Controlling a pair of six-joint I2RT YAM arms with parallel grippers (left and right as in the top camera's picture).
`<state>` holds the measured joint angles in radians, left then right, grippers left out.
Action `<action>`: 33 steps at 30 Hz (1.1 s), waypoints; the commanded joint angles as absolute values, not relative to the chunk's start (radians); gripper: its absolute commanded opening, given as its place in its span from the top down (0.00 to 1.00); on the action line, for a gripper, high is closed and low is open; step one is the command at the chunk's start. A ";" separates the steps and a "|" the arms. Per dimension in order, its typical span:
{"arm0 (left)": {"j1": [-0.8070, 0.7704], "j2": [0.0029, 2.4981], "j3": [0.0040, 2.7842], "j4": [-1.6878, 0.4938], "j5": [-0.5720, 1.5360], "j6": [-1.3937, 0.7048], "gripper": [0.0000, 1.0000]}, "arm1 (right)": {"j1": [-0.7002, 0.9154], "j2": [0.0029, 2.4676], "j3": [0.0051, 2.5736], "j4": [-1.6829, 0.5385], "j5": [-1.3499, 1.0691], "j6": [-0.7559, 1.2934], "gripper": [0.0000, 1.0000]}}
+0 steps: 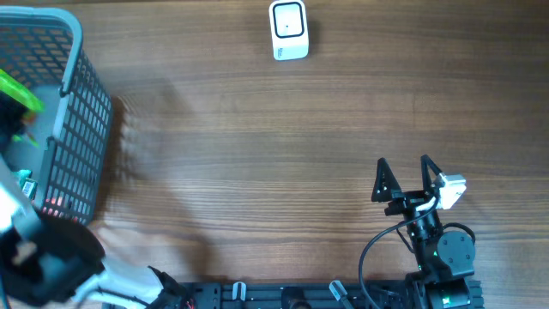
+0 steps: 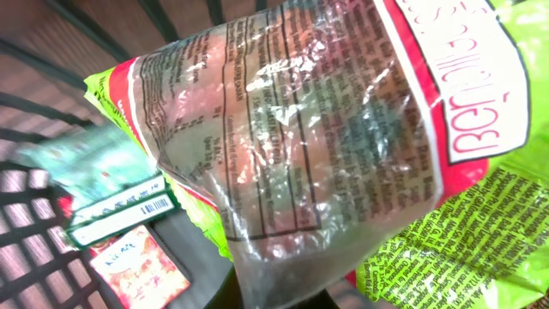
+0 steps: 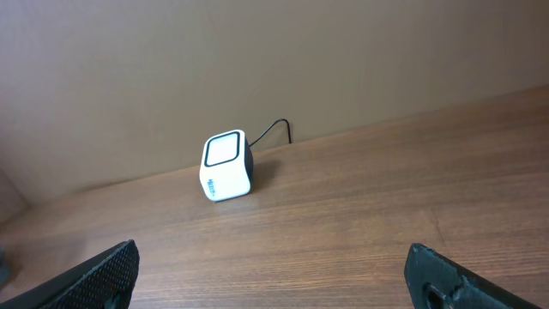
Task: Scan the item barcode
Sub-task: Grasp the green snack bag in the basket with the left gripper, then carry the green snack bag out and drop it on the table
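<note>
- Far left, inside the grey basket (image 1: 81,146), lies the green-and-red snack bag (image 2: 326,146); it fills the left wrist view, cut off at the edges, print blurred.
- Left gripper: fingers hidden behind the bag, closed tight; whether they pinch the bag I cannot tell.
- Beside the bag, two small packets (image 2: 120,202), half covered.
- Right gripper (image 1: 404,163) near right, spread wide, empty.
- Scanner (image 1: 289,30) at far centre.

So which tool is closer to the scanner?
Right. The right tool faces the scanner across the table; the left tool is in the basket, far left.
</note>
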<state>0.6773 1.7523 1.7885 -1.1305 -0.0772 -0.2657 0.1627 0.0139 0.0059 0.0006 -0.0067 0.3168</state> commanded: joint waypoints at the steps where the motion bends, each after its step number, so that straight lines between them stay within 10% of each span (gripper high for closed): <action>1: 0.681 1.550 1.854 -1.121 0.048 -0.363 0.96 | 0.159 0.011 0.005 0.007 0.001 0.318 0.00; 7: 0.569 1.342 1.853 -1.182 0.396 -0.421 0.96 | 0.159 0.011 0.005 0.006 0.001 0.317 0.00; 20: -0.120 1.393 1.619 -1.234 0.275 -0.460 0.96 | 0.159 0.011 0.005 0.007 0.001 0.318 0.00; 33: -0.609 1.676 1.258 -0.748 0.076 -1.034 0.96 | 0.159 0.011 0.005 0.006 0.001 0.318 0.00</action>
